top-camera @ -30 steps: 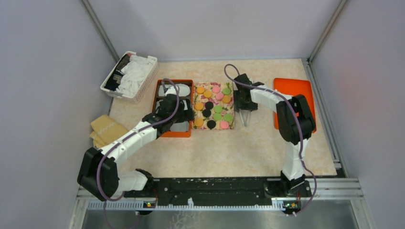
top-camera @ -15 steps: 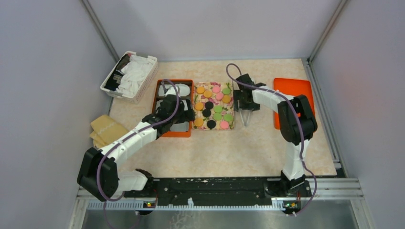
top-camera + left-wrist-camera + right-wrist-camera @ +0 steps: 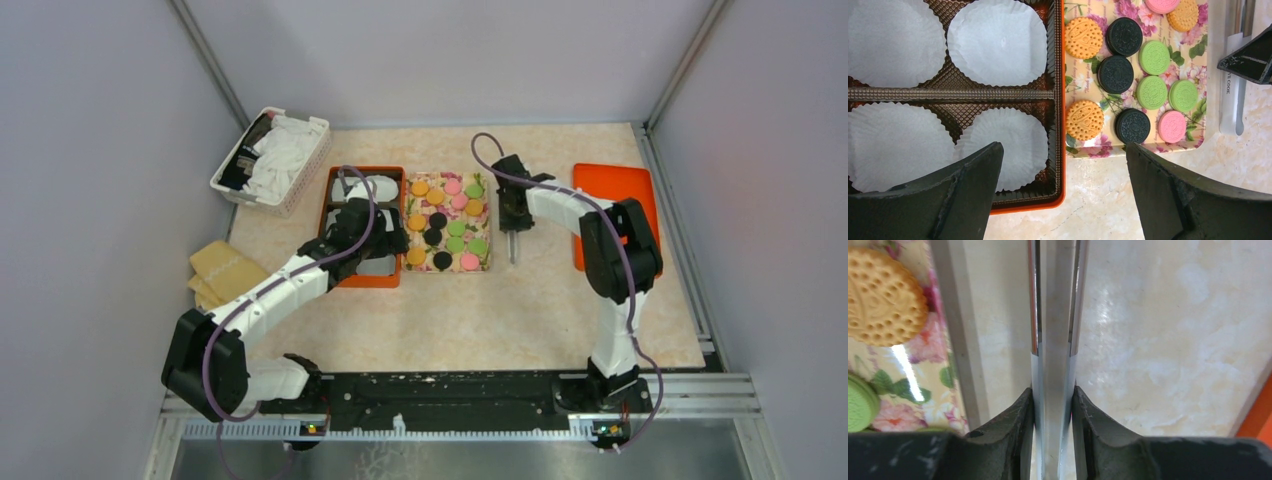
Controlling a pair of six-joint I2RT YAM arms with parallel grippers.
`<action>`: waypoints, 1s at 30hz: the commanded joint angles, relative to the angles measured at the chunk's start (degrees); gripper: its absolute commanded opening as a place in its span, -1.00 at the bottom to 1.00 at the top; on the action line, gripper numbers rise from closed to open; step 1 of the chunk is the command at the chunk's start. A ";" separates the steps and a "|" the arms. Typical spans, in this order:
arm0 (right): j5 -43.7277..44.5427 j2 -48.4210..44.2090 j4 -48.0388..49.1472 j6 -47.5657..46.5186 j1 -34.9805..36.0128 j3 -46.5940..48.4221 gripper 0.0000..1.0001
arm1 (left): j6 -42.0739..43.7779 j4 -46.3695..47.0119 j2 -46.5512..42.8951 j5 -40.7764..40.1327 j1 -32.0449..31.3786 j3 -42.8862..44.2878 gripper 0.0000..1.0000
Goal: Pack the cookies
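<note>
Several cookies [image 3: 447, 222] in orange, pink, green and black lie on a floral tray [image 3: 487, 230]; they also show in the left wrist view [image 3: 1084, 120]. An orange box [image 3: 333, 195] left of it holds white paper cups [image 3: 997, 41]. My left gripper [image 3: 385, 242] is open and empty, over the box's near right corner [image 3: 1063, 150]. My right gripper [image 3: 512, 222] is shut on metal tongs [image 3: 512, 245], just right of the floral tray. In the right wrist view the fingers [image 3: 1020, 420] squeeze both tong arms [image 3: 1054, 315] together, tips resting low over the table.
A white basket [image 3: 272, 160] of cloths stands at the back left. An orange lid [image 3: 612, 185] lies at the right. Tan pads [image 3: 222, 270] sit by the left wall. Walls enclose the table on three sides.
The right gripper has closed on the tongs; their arms, spread in a V before, are now pressed together. The left arm has barely moved.
</note>
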 commanded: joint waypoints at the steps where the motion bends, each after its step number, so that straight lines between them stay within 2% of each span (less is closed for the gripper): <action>1: 6.66 -2.30 -6.21 -0.70 0.03 -3.18 -0.49 | -0.27 2.20 -0.33 0.89 0.08 0.26 0.98; 8: 9.24 -11.77 -8.45 -2.28 0.32 0.21 -0.49 | 0.70 1.61 -0.60 1.01 0.10 2.45 0.98; 17: 10.49 -13.91 -11.00 -2.76 0.39 3.72 -0.15 | 2.23 1.60 -1.49 1.32 0.09 4.76 0.98; 22: 10.78 -13.48 -12.13 -2.76 0.44 4.53 -0.08 | 2.63 1.97 -2.38 1.46 0.10 4.77 0.97; 28: 10.09 -13.36 -12.71 -2.42 0.40 4.32 -0.09 | 2.63 2.23 -2.85 1.90 0.12 4.72 0.97; 30: 10.11 -13.63 -13.16 -2.34 0.39 4.28 -0.16 | 2.50 2.04 -3.02 1.91 0.12 4.56 0.97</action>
